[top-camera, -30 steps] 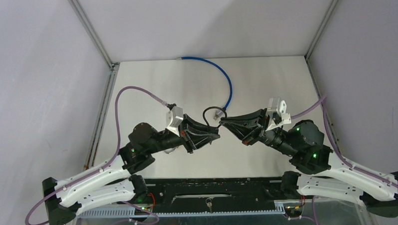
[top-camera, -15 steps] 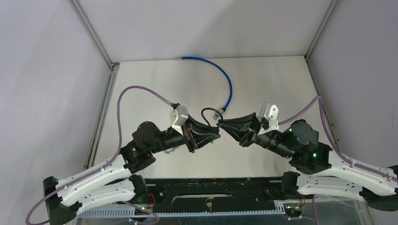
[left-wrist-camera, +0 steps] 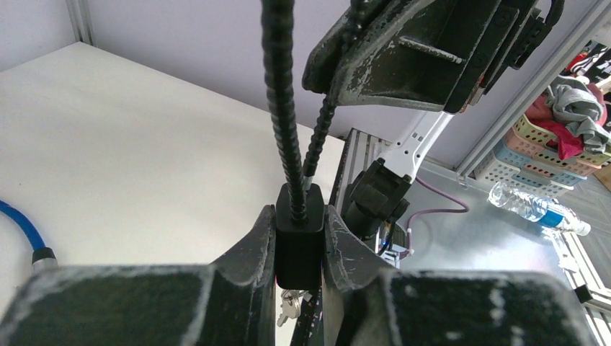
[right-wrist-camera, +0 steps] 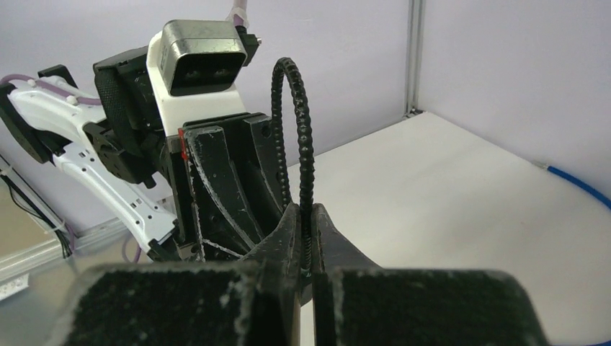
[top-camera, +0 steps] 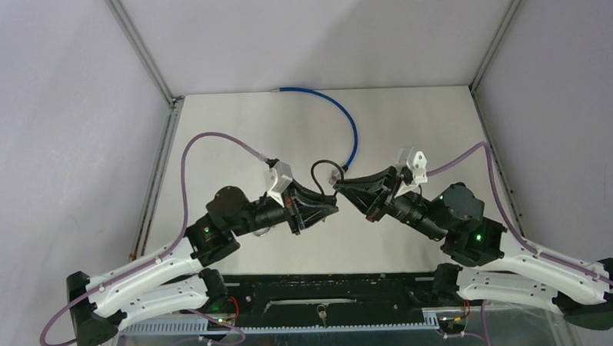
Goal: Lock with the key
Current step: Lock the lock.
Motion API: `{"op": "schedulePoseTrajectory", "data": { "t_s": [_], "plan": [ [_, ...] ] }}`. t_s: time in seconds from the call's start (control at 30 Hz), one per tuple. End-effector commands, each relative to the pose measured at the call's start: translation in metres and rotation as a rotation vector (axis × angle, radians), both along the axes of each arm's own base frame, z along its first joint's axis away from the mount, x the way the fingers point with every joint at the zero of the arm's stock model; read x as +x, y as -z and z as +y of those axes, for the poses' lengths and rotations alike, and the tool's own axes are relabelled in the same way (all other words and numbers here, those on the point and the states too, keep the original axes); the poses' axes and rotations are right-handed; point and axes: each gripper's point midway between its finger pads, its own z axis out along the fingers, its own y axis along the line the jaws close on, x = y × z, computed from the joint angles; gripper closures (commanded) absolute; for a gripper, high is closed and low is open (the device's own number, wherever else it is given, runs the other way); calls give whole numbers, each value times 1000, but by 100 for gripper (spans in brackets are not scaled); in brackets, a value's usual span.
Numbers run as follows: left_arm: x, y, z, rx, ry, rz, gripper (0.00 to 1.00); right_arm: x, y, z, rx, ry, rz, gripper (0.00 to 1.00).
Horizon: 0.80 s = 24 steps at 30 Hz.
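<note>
Above tabletop middle, between side edges: left claw [left-wrist-camera: 299, 220] pinching lock body [left-wrist-camera: 299, 249]; right claw [right-wrist-camera: 306, 216] pinching cable loop [right-wrist-camera: 299, 108]. Key [left-wrist-camera: 290, 306] hangs beneath, probably unturned; locking remains.

**Right gripper pinches the ribbed cable**

The right gripper [right-wrist-camera: 306, 216] fills the bottom of the view, its worn black jaws pressed together on a black ribbed cable [right-wrist-camera: 308, 151]. From the pinch the cable rises, arcs over to the left and drops down in front of the left gripper [right-wrist-camera: 241, 194], which faces this way just beyond. A white camera [right-wrist-camera: 202, 68] sits on top of that gripper. The white left arm [right-wrist-camera: 94, 166] runs off to the left. On the pale table [right-wrist-camera: 447, 187], a blue cable [right-wrist-camera: 580, 186] lies at the right edge. A metal post [right-wrist-camera: 414, 58] stands in the corner.
</note>
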Motion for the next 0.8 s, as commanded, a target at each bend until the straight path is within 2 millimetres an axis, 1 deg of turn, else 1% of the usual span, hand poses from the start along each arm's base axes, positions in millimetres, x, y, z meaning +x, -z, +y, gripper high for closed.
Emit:
{"op": "schedulePoseTrajectory", "data": {
  "t_s": [0.0, 0.07, 0.13, 0.2, 0.23, 0.3, 0.33, 0.43, 0.53, 0.6, 0.67, 0.77],
  "plan": [
    [-11, -70, 10, -204, 21, -135, 100, -2, 74, 17, -200, -41, 153, 100],
    [-11, -70, 11, -208, 17, -133, 100, -3, 78, 18, -206, -50, 160, 100],
    [-9, -70, 13, -214, 3, -128, 100, -3, 76, 17, -197, -47, 155, 100],
    [-4, -70, 15, -219, -29, -113, 100, -2, 65, 13, -163, -40, 125, 100],
    [-1, -70, 17, -226, -50, -103, 100, -2, 54, 11, -129, -33, 96, 99],
    [4, -71, 22, -253, -87, -82, 100, -2, 36, 6, -76, -26, 31, 83],
    [6, -72, 24, -269, -103, -71, 100, -2, 26, 3, -53, -20, -2, 78],
    [10, -74, 29, -307, -133, -52, 100, 1, 3, -3, 1, 12, -93, 68],
    [14, -76, 32, -331, -159, -26, 100, 2, -17, -7, 46, 27, -174, 62],
    [15, -78, 35, -348, -169, -16, 100, 1, -28, -9, 73, 35, -219, 61],
    [21, -83, 41, -384, -212, 17, 100, 2, -35, -12, 96, 50, -265, 60],
    [32, -92, 56, -479, -291, 95, 100, 2, -39, -13, 108, 88, -381, 63]
  ]
}}
